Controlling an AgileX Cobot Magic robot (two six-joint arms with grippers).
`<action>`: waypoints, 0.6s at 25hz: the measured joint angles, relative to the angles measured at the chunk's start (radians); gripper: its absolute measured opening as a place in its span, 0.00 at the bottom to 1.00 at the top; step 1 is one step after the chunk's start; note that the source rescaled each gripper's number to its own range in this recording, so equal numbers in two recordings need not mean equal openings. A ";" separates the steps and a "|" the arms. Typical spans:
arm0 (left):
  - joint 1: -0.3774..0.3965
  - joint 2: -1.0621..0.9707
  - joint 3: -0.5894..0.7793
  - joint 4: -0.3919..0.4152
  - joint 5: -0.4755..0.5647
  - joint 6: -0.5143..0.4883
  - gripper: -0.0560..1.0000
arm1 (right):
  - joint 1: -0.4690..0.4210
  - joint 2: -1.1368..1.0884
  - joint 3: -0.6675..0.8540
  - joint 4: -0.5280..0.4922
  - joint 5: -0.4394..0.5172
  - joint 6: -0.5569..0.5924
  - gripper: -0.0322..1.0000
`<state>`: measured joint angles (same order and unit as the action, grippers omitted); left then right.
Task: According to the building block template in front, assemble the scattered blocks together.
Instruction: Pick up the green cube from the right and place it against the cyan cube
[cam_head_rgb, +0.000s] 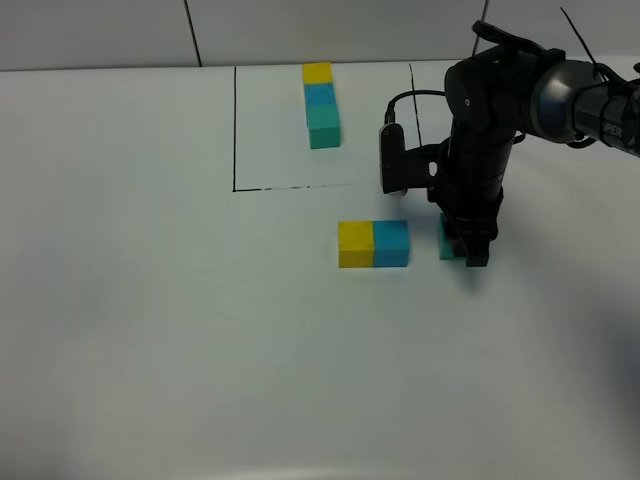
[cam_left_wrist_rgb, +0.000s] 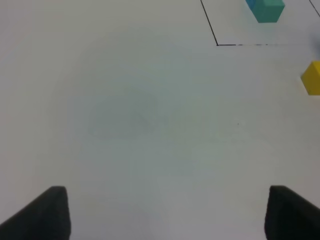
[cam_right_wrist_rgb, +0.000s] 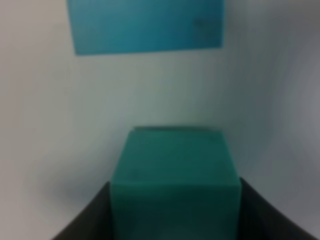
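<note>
Template (cam_head_rgb: 321, 104) inside outlined box (cam_head_rgb: 234, 130); R tool (cam_head_rgb: 468, 250) apparently clamps teal cube (cam_right_wrist_rgb: 175, 175).

A white table (cam_head_rgb: 150, 330) bears a black outlined rectangle (cam_head_rgb: 234, 130).

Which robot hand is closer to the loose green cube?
Right. The right gripper is shut on the teal-green cube. The left gripper hangs open over the table, away beyond the yellow cube.
</note>
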<state>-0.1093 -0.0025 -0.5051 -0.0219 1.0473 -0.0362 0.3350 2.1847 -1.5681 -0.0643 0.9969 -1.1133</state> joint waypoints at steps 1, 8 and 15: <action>0.000 0.000 0.000 0.000 0.000 0.000 0.68 | 0.000 0.006 -0.004 0.000 -0.001 0.000 0.06; 0.000 0.000 0.000 0.000 0.000 0.000 0.68 | 0.006 0.013 -0.005 0.000 -0.004 -0.003 0.06; 0.000 0.000 0.000 0.000 0.000 0.000 0.68 | 0.051 0.017 -0.007 -0.006 -0.016 -0.007 0.06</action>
<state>-0.1093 -0.0025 -0.5051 -0.0219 1.0473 -0.0362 0.3865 2.2020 -1.5754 -0.0701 0.9813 -1.1203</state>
